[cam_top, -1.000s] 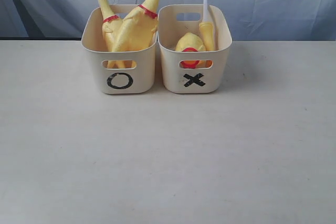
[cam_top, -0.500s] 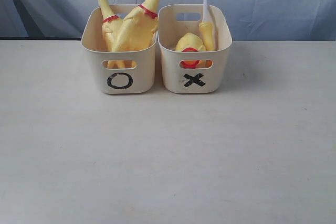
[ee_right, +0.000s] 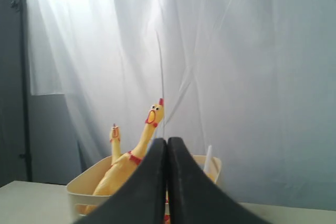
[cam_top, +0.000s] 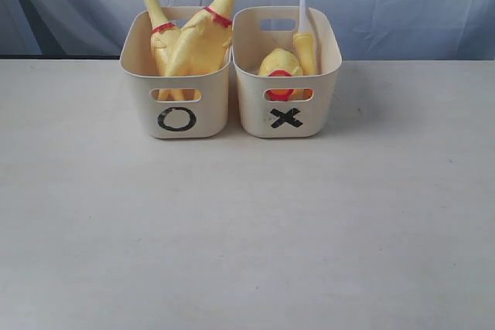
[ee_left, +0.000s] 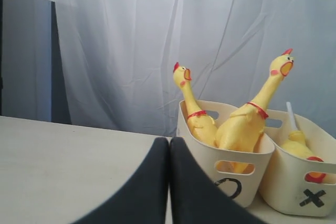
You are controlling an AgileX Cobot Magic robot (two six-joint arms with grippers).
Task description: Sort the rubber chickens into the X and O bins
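At the back of the surface (cam_top: pixel 247 229), side by side — O bin (cam_top: pixel 209 113) left, X bin (cam_top: pixel 311 110) right, both loaded, sort apparently finished.
In the O bin, two long whole chickens (cam_top: pixel 203 40), leaning and crossed, necks and heads well above the rim; in the X bin, round headless body (cam_top: pixel 280 63) low against the front wall, head-and-neck piece (cam_top: pixel 305 45) beside it, white stick up. Likely light, hollow, soft, squashy, slightly slick — best pinched at thin neck or legs, not fat belly; stick piece by the stiff stick. Left hand (ee_left: pixel 169 142) and right hand (ee_right: pixel 167 142) pressed together, holding nothing, clear of both bins.
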